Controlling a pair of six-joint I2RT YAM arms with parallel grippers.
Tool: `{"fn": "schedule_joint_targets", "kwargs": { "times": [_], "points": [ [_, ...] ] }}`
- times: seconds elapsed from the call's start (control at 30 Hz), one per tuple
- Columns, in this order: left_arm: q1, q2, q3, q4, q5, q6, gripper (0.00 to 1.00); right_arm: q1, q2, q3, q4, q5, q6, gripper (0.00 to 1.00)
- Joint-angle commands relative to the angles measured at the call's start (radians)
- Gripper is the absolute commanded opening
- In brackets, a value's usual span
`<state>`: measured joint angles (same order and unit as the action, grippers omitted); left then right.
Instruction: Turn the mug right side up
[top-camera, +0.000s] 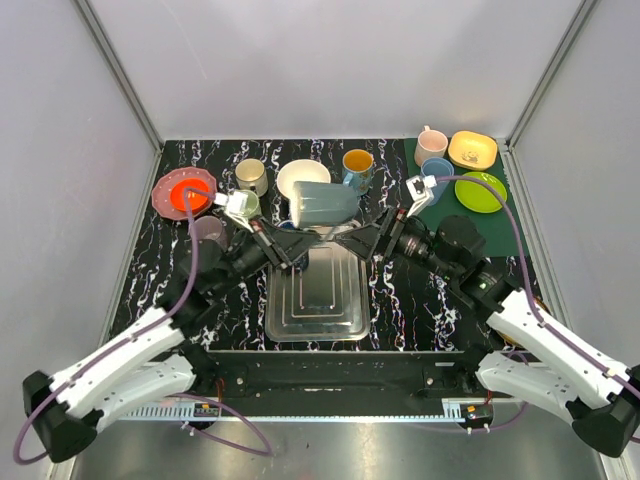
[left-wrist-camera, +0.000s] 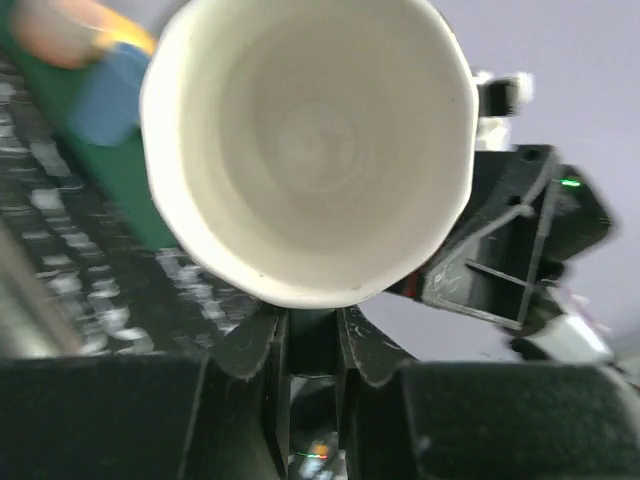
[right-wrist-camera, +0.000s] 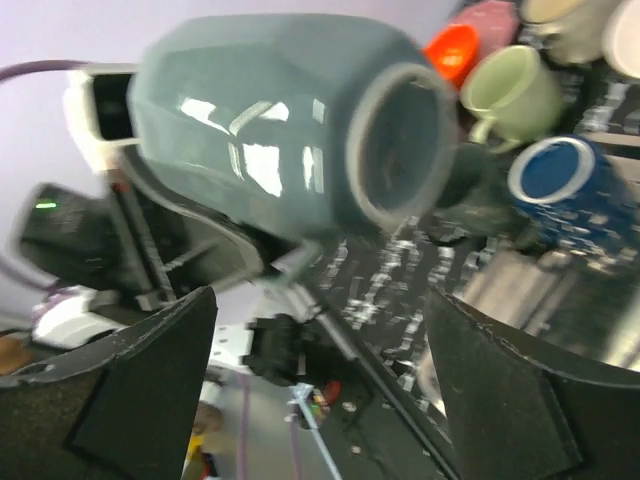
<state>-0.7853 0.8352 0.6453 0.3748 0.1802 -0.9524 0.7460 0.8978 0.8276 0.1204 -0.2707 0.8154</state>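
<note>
Top external view: you are seeing both arms reaching inward and meeting above the metal tray (top-camera: 315, 310), with the mug (top-camera: 322, 205) hanging on its side in the air. Left wrist view is showing the left gripper (left-wrist-camera: 312, 335) pinching the mug just under its white mouth. Only the right wrist view is showing you the right gripper (right-wrist-camera: 320, 295) spread wide, facing the mug's base

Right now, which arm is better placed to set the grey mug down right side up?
Left. The left gripper is shut on the handle of the grey mug and carries it alone. The right gripper stands open with its fingers wide, clear of the mug.
</note>
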Motion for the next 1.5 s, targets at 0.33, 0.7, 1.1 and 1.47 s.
{"fn": "schedule_joint_targets", "kwargs": {
  "times": [0.33,0.7,1.1,1.47],
  "points": [
    [0.070,-0.189,0.433,-1.375,-1.011,0.265,0.00,-0.007,-0.013,0.137,-0.518,0.384,-0.231,0.93],
    [0.556,-0.098,0.377,-1.329,-0.757,0.431,0.00,-0.007,-0.020,0.064,-0.438,0.306,-0.222,0.92],
    [0.900,0.172,0.201,-0.976,-0.392,0.353,0.00,-0.005,-0.010,0.077,-0.462,0.286,-0.266,0.92],
    [0.951,0.392,0.221,-0.906,-0.461,0.386,0.00,-0.005,0.019,0.065,-0.465,0.274,-0.262,0.92]
  ]
}}
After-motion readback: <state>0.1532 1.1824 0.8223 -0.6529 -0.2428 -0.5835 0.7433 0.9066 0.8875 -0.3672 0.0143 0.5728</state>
